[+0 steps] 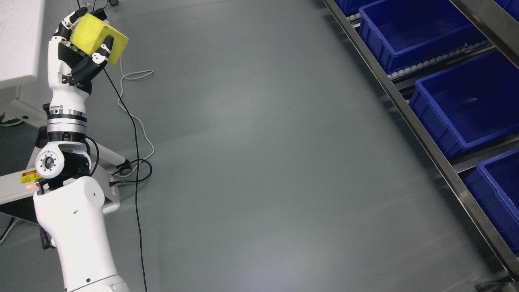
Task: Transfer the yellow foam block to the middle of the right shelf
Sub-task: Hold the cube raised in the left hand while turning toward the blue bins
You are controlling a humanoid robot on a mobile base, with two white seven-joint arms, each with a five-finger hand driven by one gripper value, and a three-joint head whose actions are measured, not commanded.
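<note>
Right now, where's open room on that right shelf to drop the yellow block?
The left robot hand holds the yellow foam block far from the shelf. The blue bins look bare inside: the middle bin, between the upper bin and lower bin, is open. The roller strips between them are narrow.

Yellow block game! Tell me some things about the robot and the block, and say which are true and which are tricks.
1. The left hand is gripping the yellow foam block. True.
2. The block sits inside a blue bin. False: it is in the hand, far from the blue bins on the right shelf.
3. The bins seen here look empty. True.
4. The floor is bare of cables. False: a black cable and a white cable lie on it.
</note>
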